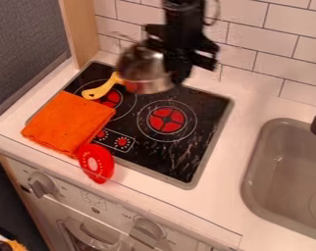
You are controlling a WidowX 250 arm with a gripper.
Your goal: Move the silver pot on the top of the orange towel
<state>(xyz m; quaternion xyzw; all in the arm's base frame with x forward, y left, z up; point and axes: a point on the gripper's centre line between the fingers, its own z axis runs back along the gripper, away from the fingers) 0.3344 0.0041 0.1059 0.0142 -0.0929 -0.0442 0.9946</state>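
In the camera view, the black arm comes down from the top edge, nearly upright, its gripper (178,74) pointing downward over the rear of the stove (206,105). How far open the gripper is, I cannot tell, but it has hold of the silver pot. The silver pot (144,68) lies right against its left side in the view, blurred. The yellow utensil (100,91) is below and left of the gripper; the orange towel (68,121) lies farther that way.
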